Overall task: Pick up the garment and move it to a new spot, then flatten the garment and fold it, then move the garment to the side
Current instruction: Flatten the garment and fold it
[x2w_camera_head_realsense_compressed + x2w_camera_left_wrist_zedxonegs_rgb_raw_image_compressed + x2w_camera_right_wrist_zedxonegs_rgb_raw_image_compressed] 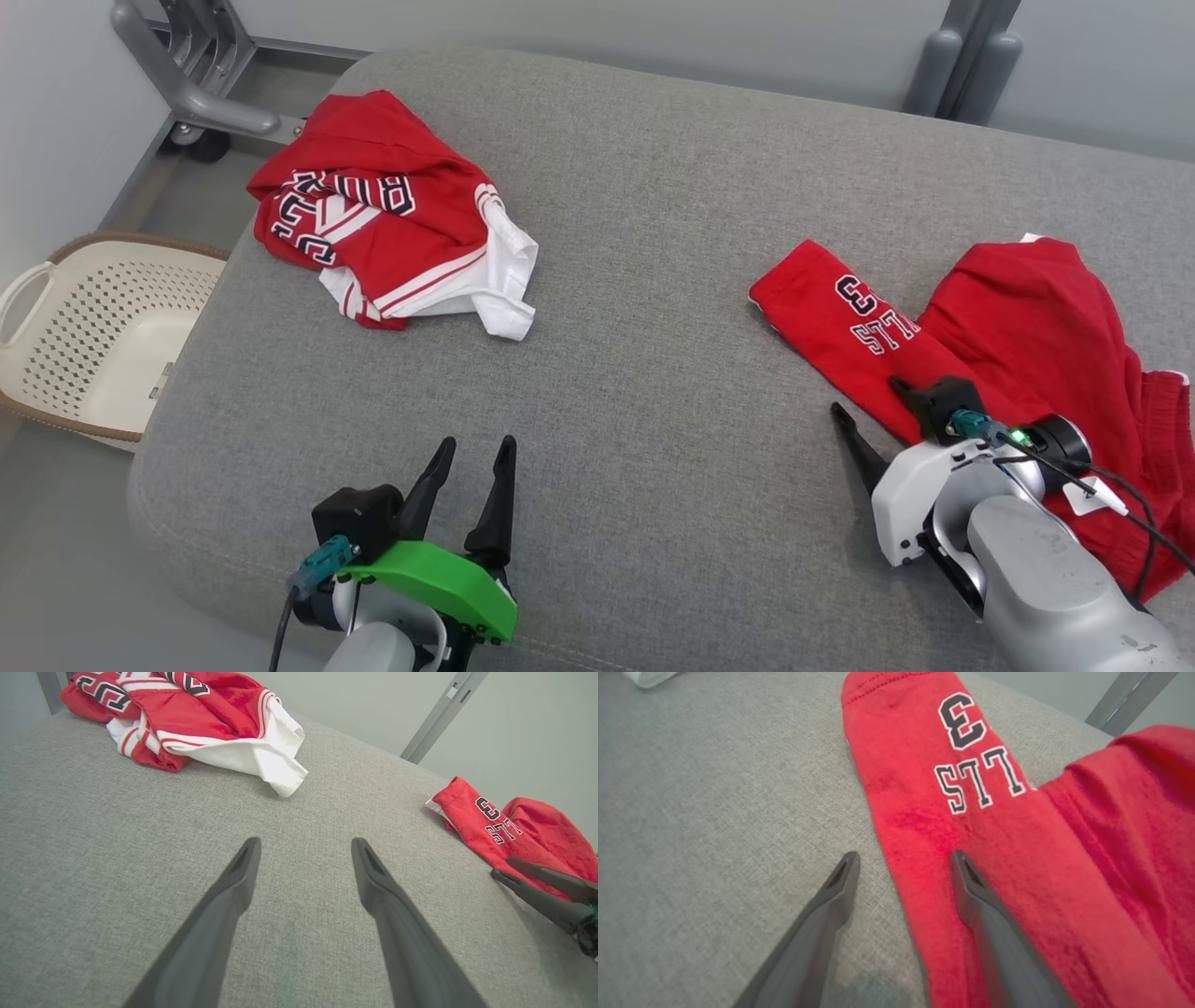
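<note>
A red garment (1027, 327) with black "3" lettering lies crumpled at the right of the grey padded surface (653, 280), one long part stretching leftward. My right gripper (864, 394) stands open at that part's near edge. In the right wrist view the gripper (904, 855) straddles the edge of the red garment (971, 812), one finger over cloth and the other over bare grey. My left gripper (477, 440) is open near the front edge, with nothing between its fingers (306, 840). From the left wrist, the red garment (528, 826) and the right gripper (501, 866) appear at the right.
A second garment, red and white with lettering (383, 215), lies bunched at the far left of the surface; it shows again as a bunched heap (210, 714) in the left wrist view. A cream perforated basket (103, 327) sits on the floor at the left. A grey metal frame (205, 93) stands behind.
</note>
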